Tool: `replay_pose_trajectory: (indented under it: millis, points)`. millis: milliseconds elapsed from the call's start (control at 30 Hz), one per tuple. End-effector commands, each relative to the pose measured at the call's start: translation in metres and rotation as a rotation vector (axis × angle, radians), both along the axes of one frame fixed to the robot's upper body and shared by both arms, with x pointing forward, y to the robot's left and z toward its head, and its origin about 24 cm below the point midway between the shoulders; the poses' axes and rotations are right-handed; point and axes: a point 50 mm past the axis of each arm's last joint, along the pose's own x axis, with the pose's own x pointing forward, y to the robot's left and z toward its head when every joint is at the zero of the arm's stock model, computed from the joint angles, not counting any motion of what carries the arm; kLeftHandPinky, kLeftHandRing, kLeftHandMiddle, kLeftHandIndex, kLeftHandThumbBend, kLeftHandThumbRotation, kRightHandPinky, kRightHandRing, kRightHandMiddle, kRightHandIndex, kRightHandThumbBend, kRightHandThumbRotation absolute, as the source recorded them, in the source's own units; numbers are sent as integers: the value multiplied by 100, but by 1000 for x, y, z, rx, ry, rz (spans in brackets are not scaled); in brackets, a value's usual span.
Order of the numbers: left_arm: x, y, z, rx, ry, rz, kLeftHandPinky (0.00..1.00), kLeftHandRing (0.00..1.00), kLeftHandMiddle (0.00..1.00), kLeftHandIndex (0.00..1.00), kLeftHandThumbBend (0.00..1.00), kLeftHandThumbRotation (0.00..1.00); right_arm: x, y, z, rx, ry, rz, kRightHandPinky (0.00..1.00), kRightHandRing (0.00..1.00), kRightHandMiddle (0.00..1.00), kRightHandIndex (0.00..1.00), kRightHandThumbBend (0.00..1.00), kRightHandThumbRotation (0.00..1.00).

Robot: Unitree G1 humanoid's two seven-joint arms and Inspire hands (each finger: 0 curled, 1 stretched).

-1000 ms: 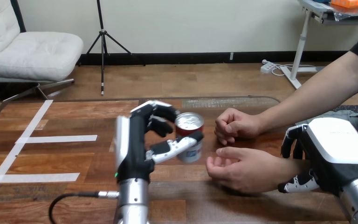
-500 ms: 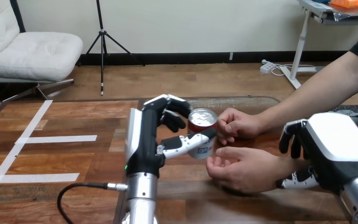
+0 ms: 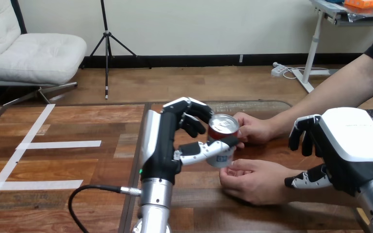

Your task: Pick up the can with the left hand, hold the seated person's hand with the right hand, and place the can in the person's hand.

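Observation:
A red can (image 3: 223,141) with a silver top is held just above the table by my left hand (image 3: 167,145). Its thumb lies across the can's front and its fingers curl behind the can. The can hangs right over the fingertips of the person's nearer hand (image 3: 255,180), which lies palm up on the table. The person's farther hand (image 3: 254,129) is a loose fist touching the can's right side. My right hand (image 3: 352,150) sits at the nearer hand's wrist, with fingers curled over the far side and thumb on the near side.
The wooden table (image 3: 68,170) has white tape strips (image 3: 58,144) on its left part. A black cable (image 3: 85,194) loops beside my left forearm. The person's arms reach in from the right edge.
My left hand has carried the can to the right, from mid-table to just over the person's nearer hand and against their farther fist. My right hand has stayed at the wrist.

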Motion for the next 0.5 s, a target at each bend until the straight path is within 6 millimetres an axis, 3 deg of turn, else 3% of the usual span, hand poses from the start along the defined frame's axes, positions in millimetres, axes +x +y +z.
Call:
replay_pose_trajectory:
  millis: [0,467]
  points:
    - [5,-29,22,-90,-71,-58,37,40,44,45,56,0,2,3,18,24,-85,4,28,33,39,44,95,0]
    - [1,-33,19,-85,-69,-81,38,41,44,46,55,0,-1,5,19,23,-97,14,29,33,38,44,95,0]
